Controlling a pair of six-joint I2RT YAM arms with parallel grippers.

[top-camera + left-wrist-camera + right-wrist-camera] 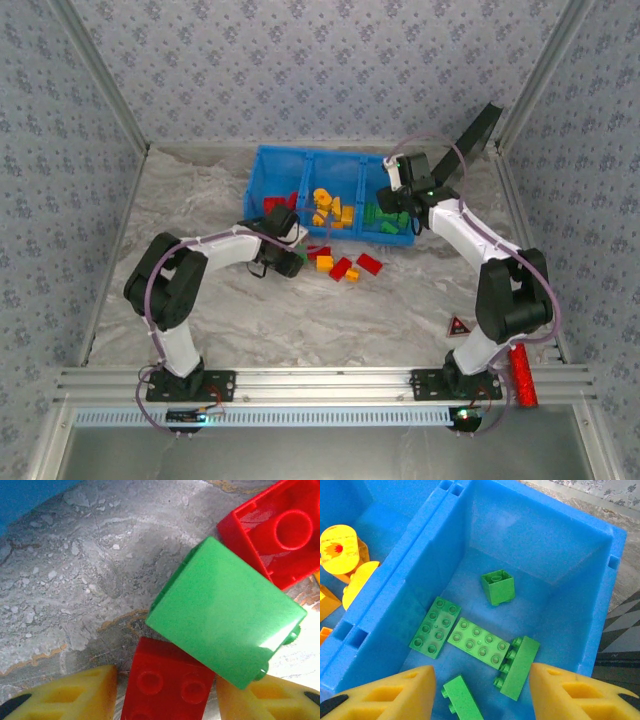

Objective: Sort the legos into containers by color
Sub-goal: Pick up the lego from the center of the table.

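left yellow foam fingers (65,697) flank a red studded brick (165,685) and a green plastic brick (225,610) on the grey desk (75,580), grip unclear. right yellow fingers (385,695) spread, empty, above green bricks (477,642) in the blue plastic bin (530,535), right compartment.

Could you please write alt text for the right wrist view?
Five green bricks lie in the end compartment of a blue bin, seen between the yellow fingers of the right gripper. Yellow pieces show in the next compartment.
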